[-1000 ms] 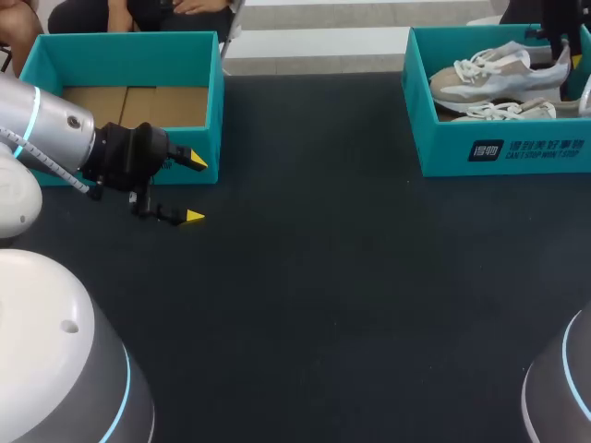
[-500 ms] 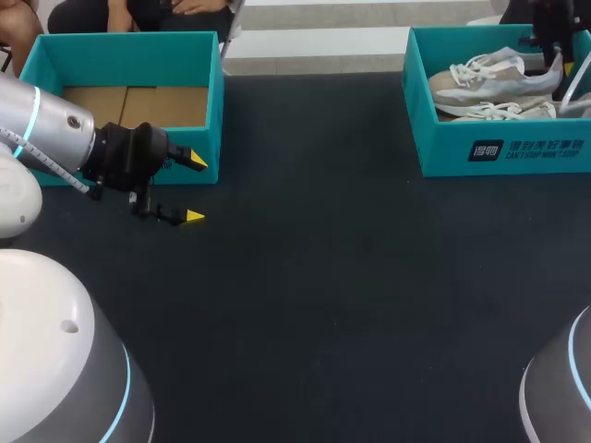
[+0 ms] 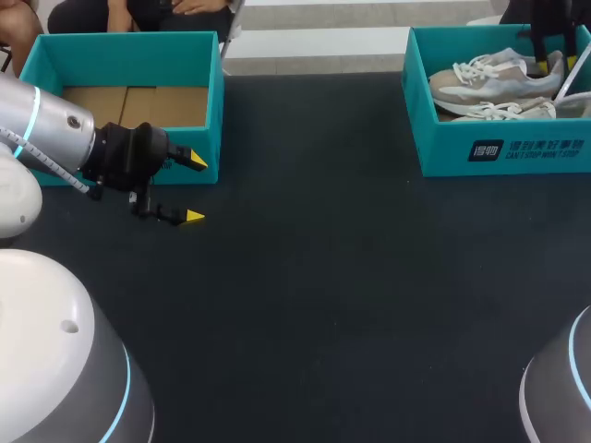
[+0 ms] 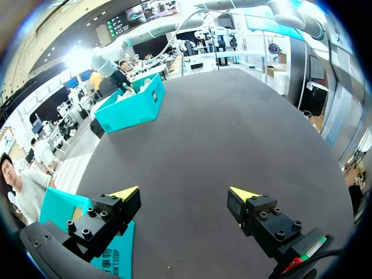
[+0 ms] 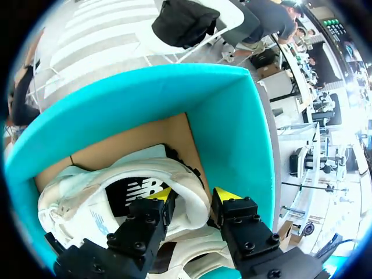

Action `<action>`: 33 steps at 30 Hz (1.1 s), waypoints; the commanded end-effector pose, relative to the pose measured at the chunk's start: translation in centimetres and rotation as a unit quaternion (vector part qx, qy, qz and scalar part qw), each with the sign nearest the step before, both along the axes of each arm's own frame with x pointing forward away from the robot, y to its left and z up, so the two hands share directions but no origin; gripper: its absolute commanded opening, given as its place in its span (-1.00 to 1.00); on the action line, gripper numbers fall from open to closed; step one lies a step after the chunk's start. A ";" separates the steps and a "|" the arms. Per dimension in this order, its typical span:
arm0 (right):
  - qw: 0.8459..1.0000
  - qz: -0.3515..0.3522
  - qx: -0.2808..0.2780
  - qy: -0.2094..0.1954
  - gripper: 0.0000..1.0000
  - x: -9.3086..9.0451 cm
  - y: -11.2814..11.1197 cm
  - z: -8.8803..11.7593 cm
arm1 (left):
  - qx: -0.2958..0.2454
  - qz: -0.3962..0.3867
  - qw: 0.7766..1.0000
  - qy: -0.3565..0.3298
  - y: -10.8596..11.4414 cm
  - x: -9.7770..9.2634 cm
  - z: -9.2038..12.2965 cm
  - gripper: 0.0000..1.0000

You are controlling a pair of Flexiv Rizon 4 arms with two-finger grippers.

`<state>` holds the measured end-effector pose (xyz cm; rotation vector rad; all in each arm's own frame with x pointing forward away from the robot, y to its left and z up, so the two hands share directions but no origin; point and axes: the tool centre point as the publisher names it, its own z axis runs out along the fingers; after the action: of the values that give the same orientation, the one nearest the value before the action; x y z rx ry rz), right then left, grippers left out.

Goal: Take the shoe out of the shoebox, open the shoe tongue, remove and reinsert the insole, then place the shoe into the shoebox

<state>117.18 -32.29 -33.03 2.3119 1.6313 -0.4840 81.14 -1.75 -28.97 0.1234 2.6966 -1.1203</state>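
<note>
Nudged heel-up since a moment ago, the shoe [image 3: 489, 76] still sits inside the shoebox [image 3: 443, 157], my right end effector [image 5: 192, 196] letting go of its heel collar; left end effector [image 3: 196, 188] hangs wide open, well away from that shoebox.

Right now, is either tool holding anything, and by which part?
The right tool is letting go of the shoe at its heel collar, one finger inside the opening, one outside. The left tool is open, holding nothing.
</note>
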 end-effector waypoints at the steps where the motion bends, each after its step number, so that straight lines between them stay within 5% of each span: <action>1: 1.000 0.013 0.005 -0.017 -0.07 -2.1 1.1 3.2 | 0.002 0.001 1.000 0.000 0.0 -0.1 0.0 1.00; 11: 0.998 0.025 0.023 -0.057 0.33 -6.1 4.3 8.8 | 0.002 0.001 1.000 0.000 0.0 -0.1 0.0 1.00; 21: 0.995 0.051 0.059 -0.068 0.12 -12.5 9.6 12.5 | 0.002 0.001 1.000 0.000 0.0 -0.1 0.0 1.00; 23: 0.994 0.081 0.050 -0.044 0.90 -13.3 10.2 12.9 | 0.002 0.001 1.000 0.000 0.0 -0.1 0.0 1.00; 24: 0.994 0.081 0.050 -0.044 1.00 -13.3 10.2 12.9 | 0.002 0.001 1.000 0.000 0.0 -0.1 0.0 1.00; 33: 0.994 0.081 0.050 -0.044 1.00 -13.3 10.2 12.9 | 0.002 0.001 1.000 0.000 0.0 -0.1 0.0 1.00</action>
<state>106.12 -22.29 -20.39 2.3492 1.8675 -0.4976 81.13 -1.75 -28.97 0.1235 2.6966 -1.1203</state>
